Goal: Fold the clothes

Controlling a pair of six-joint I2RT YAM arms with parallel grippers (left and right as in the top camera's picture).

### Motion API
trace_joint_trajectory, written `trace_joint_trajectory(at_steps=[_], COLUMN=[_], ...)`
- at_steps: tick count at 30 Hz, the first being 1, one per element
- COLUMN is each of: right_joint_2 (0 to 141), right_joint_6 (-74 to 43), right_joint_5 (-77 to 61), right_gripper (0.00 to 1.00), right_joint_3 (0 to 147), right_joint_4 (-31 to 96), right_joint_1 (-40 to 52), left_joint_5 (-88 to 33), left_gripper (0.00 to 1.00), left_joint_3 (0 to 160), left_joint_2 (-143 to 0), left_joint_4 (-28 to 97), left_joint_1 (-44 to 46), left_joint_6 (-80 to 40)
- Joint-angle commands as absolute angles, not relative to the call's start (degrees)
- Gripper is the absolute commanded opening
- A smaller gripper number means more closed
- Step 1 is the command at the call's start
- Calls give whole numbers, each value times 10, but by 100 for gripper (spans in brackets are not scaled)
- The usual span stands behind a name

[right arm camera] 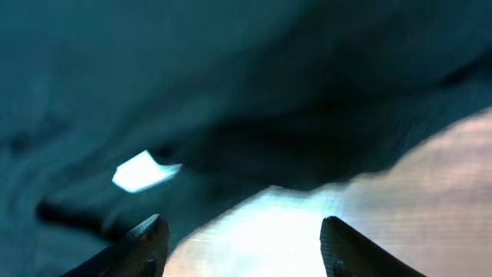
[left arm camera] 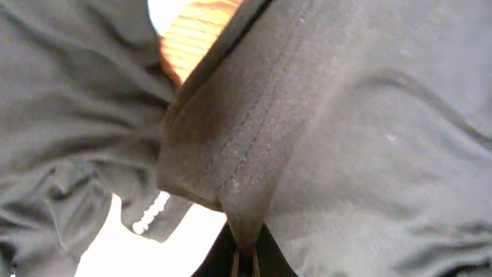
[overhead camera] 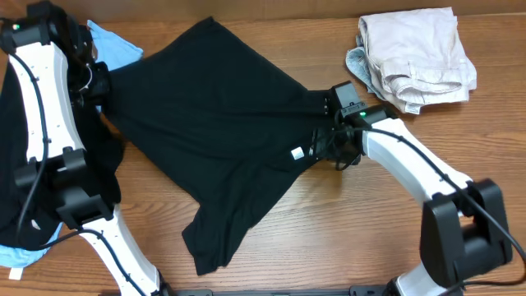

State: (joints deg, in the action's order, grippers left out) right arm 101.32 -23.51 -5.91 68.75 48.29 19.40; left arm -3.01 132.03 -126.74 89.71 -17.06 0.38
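A large black T-shirt (overhead camera: 222, 123) lies spread across the middle of the table, with a small white tag (overhead camera: 298, 153) near its right edge. My left gripper (overhead camera: 97, 84) is at the shirt's left corner and is shut on a pinched fold of black cloth (left arm camera: 246, 223). My right gripper (overhead camera: 322, 150) sits low at the shirt's right edge beside the tag (right arm camera: 142, 171). It is open: its fingertips (right arm camera: 146, 238) stand wide apart, with bare wood between them and the cloth edge (right arm camera: 254, 165) just ahead.
A pile of beige clothes (overhead camera: 419, 57) lies at the back right. Light-blue cloth (overhead camera: 115, 45) shows behind the left arm, and more black cloth (overhead camera: 12, 164) hangs at the far left. Bare wooden table (overhead camera: 345, 230) shows at the front right.
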Motion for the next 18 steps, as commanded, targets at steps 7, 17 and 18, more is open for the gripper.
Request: trace_joint_trajectory(at_steps=[7,17,18], right_joint_2=[1041,1055,1062], right_joint_6=[-195,-196,-196], right_joint_5=[-112,-132,-129], right_gripper=[63,63,63], right_joint_3=[700,706,706], right_joint_4=[433,410,401], right_joint_1=[179,220,225], left_joint_5=[-41,-41,-41], left_gripper=[4,4,4], left_joint_3=[1336,1336,1336], left_joint_2=[-1259,-1259,-1259], left_joint_4=[920,880,877], left_joint_1=[-109,-97,-97], left_joint_6=[0,-5,-9])
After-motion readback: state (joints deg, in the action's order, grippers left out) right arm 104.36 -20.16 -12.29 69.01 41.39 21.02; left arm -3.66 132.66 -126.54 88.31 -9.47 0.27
